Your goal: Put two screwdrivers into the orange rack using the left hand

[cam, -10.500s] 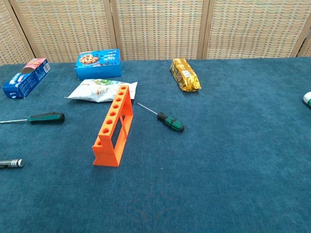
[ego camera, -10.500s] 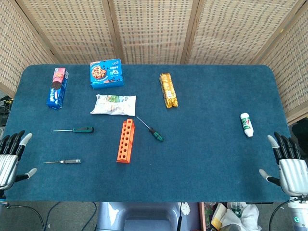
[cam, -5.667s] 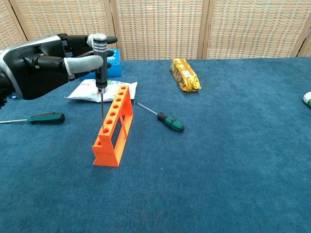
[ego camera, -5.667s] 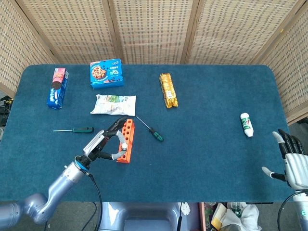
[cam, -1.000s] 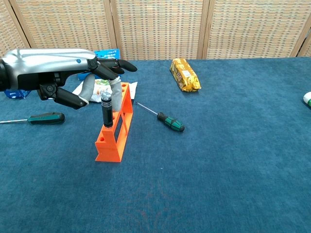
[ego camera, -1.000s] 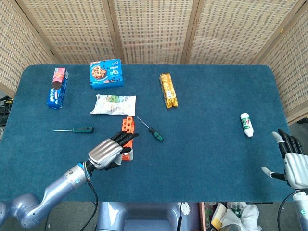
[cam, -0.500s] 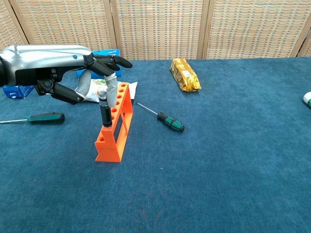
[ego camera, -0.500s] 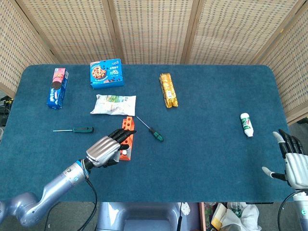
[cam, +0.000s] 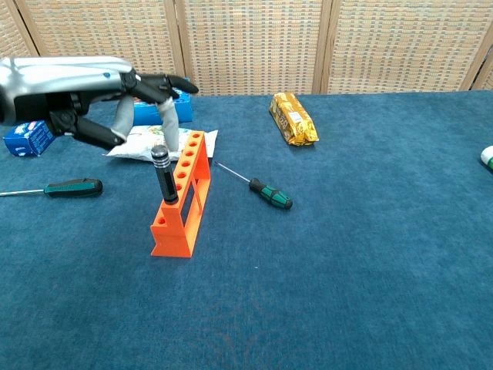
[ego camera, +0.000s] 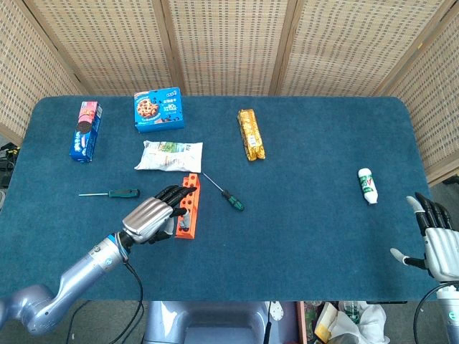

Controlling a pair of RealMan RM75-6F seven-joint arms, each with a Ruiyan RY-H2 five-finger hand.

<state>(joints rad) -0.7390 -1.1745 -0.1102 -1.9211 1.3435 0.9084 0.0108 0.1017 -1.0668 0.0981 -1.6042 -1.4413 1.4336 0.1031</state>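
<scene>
The orange rack [cam: 183,210] stands mid-table, with a black-handled screwdriver [cam: 163,177] upright in a hole near its front end. My left hand [cam: 92,96] hovers above and to the left of it, fingers partly curled, holding nothing; in the head view the left hand [ego camera: 149,216] covers the rack's [ego camera: 189,203] left side. One green-handled screwdriver [cam: 73,186] lies left of the rack, another [cam: 269,193] lies to its right. My right hand [ego camera: 437,242] hovers open at the table's near right corner.
A white snack bag [ego camera: 169,155] lies just behind the rack. Further back are a blue cookie box [ego camera: 159,109], a blue-and-pink biscuit box [ego camera: 85,130] and a gold packet [ego camera: 250,134]. A small white bottle [ego camera: 367,185] lies at the right.
My left hand has let go of the black-handled screwdriver and drawn up and to the left. The screwdriver stays standing in the rack. The right hand has not moved.
</scene>
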